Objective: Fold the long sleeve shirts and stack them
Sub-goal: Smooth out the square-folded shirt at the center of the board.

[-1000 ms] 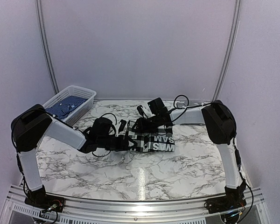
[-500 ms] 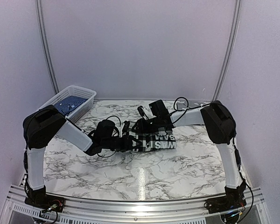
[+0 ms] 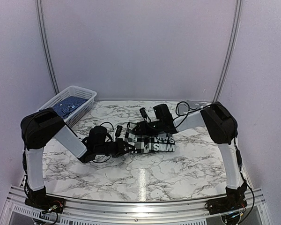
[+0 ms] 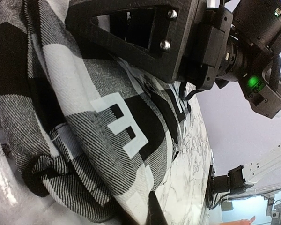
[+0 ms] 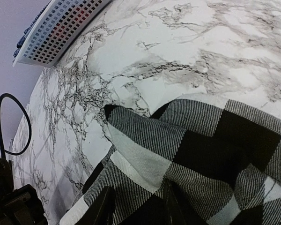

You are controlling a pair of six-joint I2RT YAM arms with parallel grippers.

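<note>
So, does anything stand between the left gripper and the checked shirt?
Nothing visible does. The left gripper sits at the left edge of the folded checked shirt, with no object between them.

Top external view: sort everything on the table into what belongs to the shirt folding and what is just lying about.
Job in hand: black-and-white checked long sleeve shirt with the white-lettered band.
Lying about: white plastic basket; blue patterned cloth inside it.
</note>
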